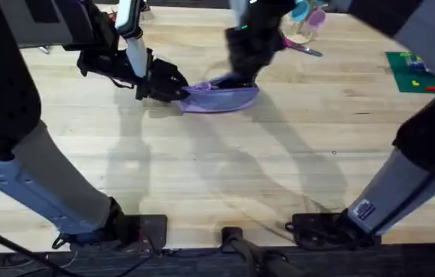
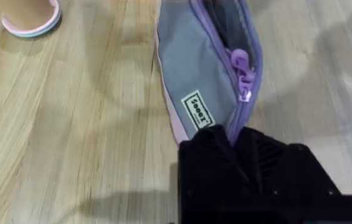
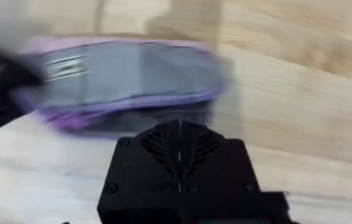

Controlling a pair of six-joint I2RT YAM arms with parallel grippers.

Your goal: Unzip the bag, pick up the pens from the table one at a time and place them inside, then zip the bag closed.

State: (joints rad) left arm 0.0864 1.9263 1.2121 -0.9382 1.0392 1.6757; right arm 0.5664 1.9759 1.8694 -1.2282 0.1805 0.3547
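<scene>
Lying on the table point(image 1: 225, 177), the bag point(image 1: 225, 96) sits far from the arm bases, with one gripper at each end of it. The left gripper point(image 1: 177, 91) has its black fingers pinched tight on the end of the bag, and the purple cloth sticks out right from between them. From the left wrist camera, the left gripper point(image 2: 233, 144) holds the bag point(image 2: 194, 68) at the tip where the zipper line ends. Just past those fingers there is a small white label point(image 2: 199, 109) on the grey side of the bag. A little farther from the fingers hangs the purple zipper pull point(image 2: 241, 68), and beyond the pull the zipper is open, so the dark inside of the bag shows. The right gripper point(image 1: 242, 77) is down at the other end of the bag, right on top of it. From the right wrist camera, the right gripper point(image 3: 179, 144) has its two black fingers pressed together with just a thin line between them, and I cannot tell if anything is caught there. The bag point(image 3: 126, 78) lies just ahead of those fingers, long side across. Beyond the right gripper, scissors point(image 1: 302, 48) lie on the wood.
</scene>
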